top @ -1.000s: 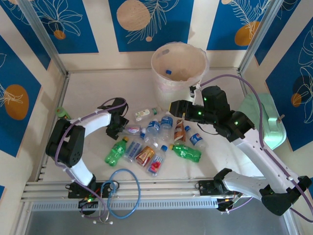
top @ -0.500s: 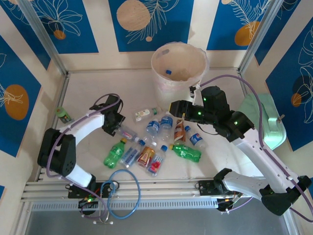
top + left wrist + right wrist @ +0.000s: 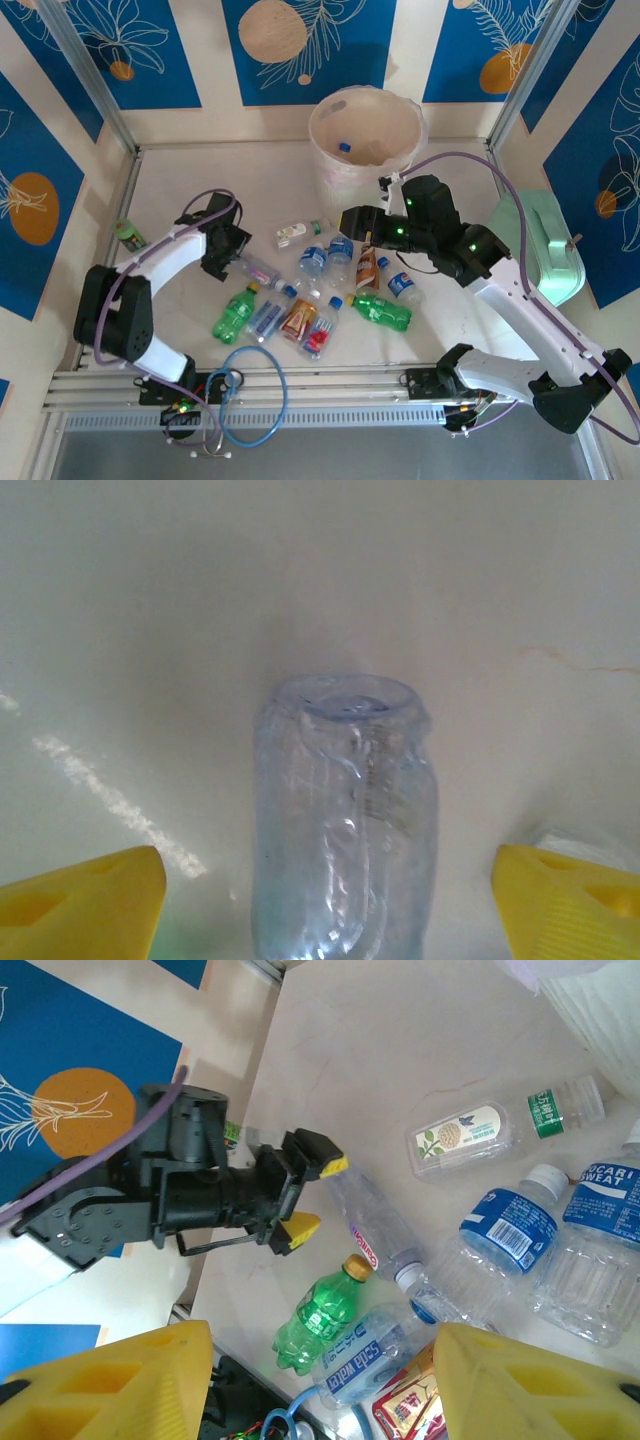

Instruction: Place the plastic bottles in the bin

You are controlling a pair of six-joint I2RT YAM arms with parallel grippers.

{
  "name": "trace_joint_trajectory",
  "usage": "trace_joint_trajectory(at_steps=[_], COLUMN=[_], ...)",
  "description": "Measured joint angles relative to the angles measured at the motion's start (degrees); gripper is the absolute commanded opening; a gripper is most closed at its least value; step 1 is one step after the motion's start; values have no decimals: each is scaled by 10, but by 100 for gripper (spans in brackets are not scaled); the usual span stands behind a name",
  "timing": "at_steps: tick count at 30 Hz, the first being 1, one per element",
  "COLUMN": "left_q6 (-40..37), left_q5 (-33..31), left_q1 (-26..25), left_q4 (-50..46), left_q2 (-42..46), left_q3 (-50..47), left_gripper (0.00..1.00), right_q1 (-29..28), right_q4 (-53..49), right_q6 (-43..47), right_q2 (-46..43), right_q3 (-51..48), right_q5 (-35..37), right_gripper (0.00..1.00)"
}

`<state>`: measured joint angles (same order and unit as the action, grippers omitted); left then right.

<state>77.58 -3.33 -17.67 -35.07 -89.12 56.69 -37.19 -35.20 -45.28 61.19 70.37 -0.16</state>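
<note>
Now my left gripper (image 3: 310,1197) stands wide and empty astride the clear bottle (image 3: 345,820), its length running to my wrist view's twelve o'clock.

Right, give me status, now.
Left gripper open, astride a clear bottle lying on the table. Right gripper open, empty, above the bottles. One blue cap in the bin. Nothing blocking.
</note>
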Motion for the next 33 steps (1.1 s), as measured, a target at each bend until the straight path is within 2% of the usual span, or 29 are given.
trace_joint_trajectory(at_steps=[6, 19, 25, 33], left_q6=[-1, -12, -34, -53], left_q5=[3, 8, 19, 45], left_q1=[0, 5, 13, 21], left_q4=[13, 22, 24, 24], left_q2=[-56, -61, -25, 46], left_q3=[0, 3, 16, 33], left_gripper=[70, 58, 48, 48], right_q1=[-2, -4, -7, -23], right_q4=[0, 0, 0, 2], right_q6=[0, -2, -2, -2], right_q2=[0, 2, 9, 20], right_q3=[0, 0, 0, 0], right_q5=[0, 2, 2, -1], right_gripper=[61, 61, 61, 61])
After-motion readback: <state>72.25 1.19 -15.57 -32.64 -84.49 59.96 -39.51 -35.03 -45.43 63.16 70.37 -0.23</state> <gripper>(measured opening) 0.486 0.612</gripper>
